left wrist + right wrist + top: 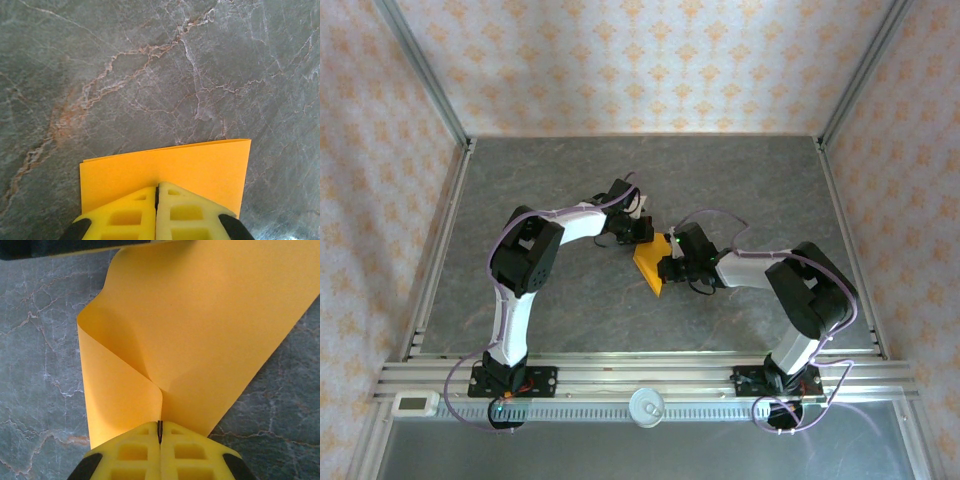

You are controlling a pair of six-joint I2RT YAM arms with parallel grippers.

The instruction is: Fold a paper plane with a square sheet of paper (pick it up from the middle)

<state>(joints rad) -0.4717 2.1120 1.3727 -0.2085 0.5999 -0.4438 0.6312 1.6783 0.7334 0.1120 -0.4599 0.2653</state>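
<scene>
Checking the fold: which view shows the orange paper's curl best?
Right wrist: the sheet bends into a soft loop at the shut right claw. Left wrist shows it flat; top view, a small orange patch.

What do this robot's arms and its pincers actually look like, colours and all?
The left arm and right arm have white links and chunky black joints, on black bases. Thin lilac cables loop along them. The left pincer and right pincer each have two bright yellow fingers with rectangular cut-outs and black outer corners.
</scene>
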